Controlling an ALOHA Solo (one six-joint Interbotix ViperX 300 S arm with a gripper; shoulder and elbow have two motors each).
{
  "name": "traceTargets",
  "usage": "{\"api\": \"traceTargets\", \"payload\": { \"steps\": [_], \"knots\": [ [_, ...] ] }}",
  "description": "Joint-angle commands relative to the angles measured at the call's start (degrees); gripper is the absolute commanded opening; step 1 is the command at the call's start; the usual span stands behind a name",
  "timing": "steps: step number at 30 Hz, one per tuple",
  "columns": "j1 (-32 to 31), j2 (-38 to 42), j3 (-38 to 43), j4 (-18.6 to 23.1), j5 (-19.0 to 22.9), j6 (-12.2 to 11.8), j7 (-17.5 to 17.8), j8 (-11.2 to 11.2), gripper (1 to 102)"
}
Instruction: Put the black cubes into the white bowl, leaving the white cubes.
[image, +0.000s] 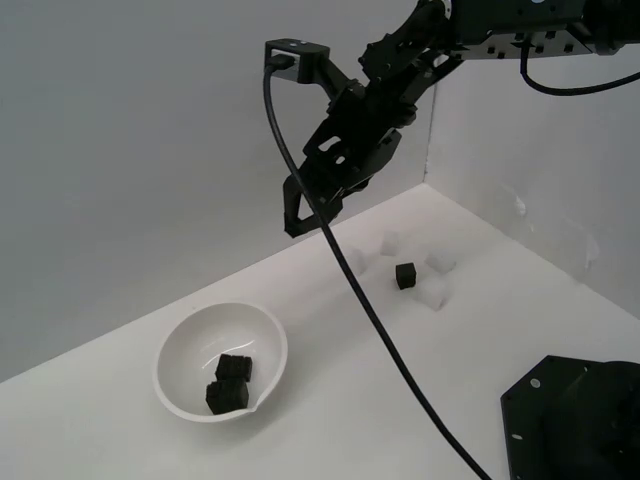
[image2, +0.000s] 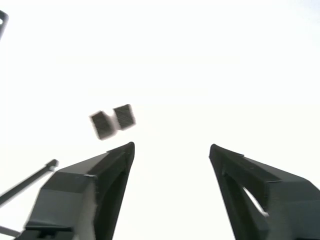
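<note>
arm raised, angled down | pincer wide, seemingly empty | two black cubes in white bowl

White cubes faint against table

We list a white table, a grey backdrop wall behind it, a white side panel at the exterior view's right, all plain.

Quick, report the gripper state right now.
Gripper: open, jaws spread wide, holding nothing, raised above the table between the white bowl and the one black cube left outside it.
</note>
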Motion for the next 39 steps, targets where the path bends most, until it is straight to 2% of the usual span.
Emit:
{"api": "traceTargets", "payload": {
  "steps": [1,8,14,26,32,39],
  "knots": [
    [3.52,2.02,2.55,1.32,0.79,-0.53,0.53,0.70,70],
    [14.15,1.76,2.11,8.00,7.47,-0.26,0.62,4.22,68],
    [18.72,0.09,0.44,11.60,11.16,-0.18,0.62,7.03,68],
    [20.39,-5.01,-4.57,12.22,11.69,-0.26,-0.79,10.46,69],
    [21.01,-6.42,-6.06,12.13,11.60,1.67,-1.41,10.55,69],
    [21.36,-7.21,-6.86,12.13,11.51,2.37,-1.76,10.55,70]
  ]
}}
